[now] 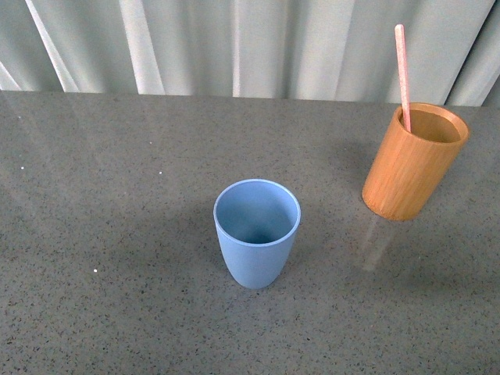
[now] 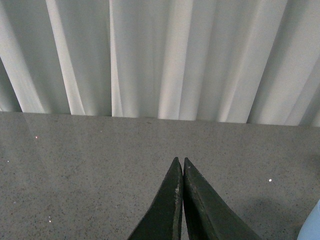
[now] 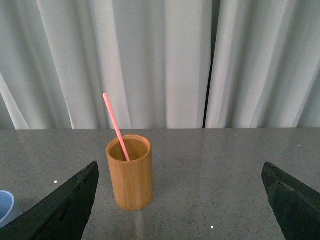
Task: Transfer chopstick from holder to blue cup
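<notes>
Toward the far right corner of the desk [image 1: 117,195], the holder [image 1: 410,168] stands upright with the chopstick [image 1: 402,74] leaning inside, its top seemingly free for grasping. The blue cup [image 1: 256,234] stands empty near the desk's middle. Only the wrist views show the arms: the right end effector [image 3: 180,167] is spread wide, facing the holder, and the left end effector [image 2: 180,167] is pressed together over bare desk.

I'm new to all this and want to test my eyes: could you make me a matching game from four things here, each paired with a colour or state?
Things:
1. chopstick
2. holder
3. blue cup
4. curtain

Descriptions:
a. empty, standing upright
b. pale pink, leaning
c. orange-brown, with a stick inside
d. whitish, hanging in folds

Pairs: 1-b, 2-c, 3-a, 4-d
</notes>
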### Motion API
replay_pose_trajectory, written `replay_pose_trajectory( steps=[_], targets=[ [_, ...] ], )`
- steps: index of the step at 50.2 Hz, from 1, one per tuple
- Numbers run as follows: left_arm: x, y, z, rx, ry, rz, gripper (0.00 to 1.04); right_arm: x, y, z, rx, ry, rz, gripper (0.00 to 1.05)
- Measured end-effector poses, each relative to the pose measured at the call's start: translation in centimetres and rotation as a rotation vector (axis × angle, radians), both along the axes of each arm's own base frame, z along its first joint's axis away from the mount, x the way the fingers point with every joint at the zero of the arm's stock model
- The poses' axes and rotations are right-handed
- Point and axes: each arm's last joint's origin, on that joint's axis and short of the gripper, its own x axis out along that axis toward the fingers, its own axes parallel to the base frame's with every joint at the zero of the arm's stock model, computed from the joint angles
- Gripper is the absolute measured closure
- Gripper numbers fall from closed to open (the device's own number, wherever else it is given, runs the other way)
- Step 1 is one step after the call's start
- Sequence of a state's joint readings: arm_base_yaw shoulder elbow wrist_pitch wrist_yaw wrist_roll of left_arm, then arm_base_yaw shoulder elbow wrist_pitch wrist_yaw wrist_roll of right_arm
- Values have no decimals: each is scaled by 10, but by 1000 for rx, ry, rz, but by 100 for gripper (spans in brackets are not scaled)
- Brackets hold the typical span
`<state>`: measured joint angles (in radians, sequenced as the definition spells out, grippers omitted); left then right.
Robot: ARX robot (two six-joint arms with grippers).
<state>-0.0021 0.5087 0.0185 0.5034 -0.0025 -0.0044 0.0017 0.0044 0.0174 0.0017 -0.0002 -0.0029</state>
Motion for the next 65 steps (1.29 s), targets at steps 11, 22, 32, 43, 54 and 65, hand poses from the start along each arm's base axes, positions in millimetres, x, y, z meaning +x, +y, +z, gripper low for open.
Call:
replay_pose_trajectory(
  steps=[11, 22, 32, 43, 54, 65],
  targets=[
    [-6, 0, 1, 0, -4, -1, 101, 0, 0, 0, 0, 0, 0, 10],
    [-12, 0, 2, 0, -9, -1, 101, 0, 0, 0, 0, 0, 0, 10],
    [-17, 0, 2, 0, -9, -1, 101, 0, 0, 0, 0, 0, 0, 10],
    [-21, 0, 2, 0, -9, -2, 101, 0, 0, 0, 0, 0, 0, 10],
    [-28, 0, -2, 0, 18, -2, 101, 0, 0, 0, 0, 0, 0, 10],
    [-34, 0, -1, 0, -3, -2, 101, 0, 0, 0, 0, 0, 0, 10]
  ],
)
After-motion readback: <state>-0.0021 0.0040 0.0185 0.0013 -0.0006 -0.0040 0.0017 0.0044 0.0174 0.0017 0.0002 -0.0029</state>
